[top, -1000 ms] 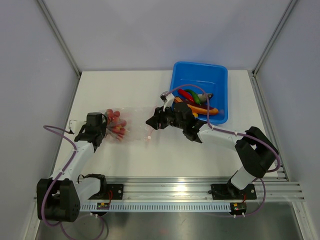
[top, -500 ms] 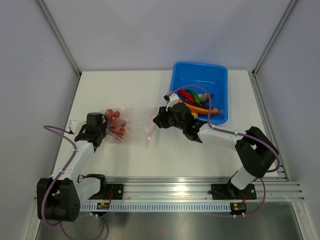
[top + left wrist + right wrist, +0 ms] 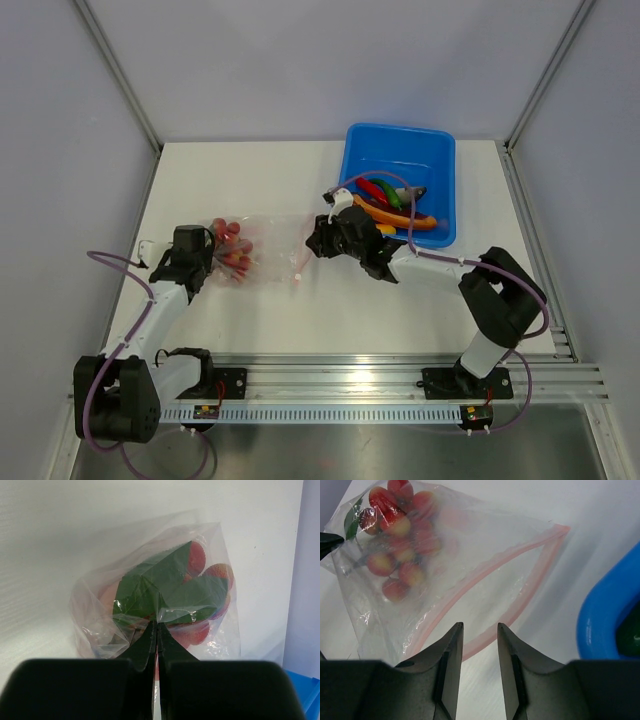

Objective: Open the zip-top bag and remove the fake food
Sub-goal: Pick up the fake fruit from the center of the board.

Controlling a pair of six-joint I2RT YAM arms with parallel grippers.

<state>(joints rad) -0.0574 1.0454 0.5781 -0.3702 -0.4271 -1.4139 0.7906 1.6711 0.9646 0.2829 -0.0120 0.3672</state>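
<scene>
Currently zip-top bag (image 3: 270, 250) is clamped by left gripper (image 3: 156, 627); right gripper (image 3: 480, 628) is held part-spread, empty; grape bunch (image 3: 395, 545) extraction needed next.

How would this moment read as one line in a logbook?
left gripper: shut on zip-top bag | right gripper: open, above bag | grape bunch: inside bag

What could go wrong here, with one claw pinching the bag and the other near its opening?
1. The left claw pinches only thin film of the clear crinkly plastic zip-top bag. A tug on the bag could pull it free.
2. The right claw is open near the pink zipper strip. It may catch loose plastic rather than the red toy grape bunch, which lies deep at the bag's far end.
</scene>
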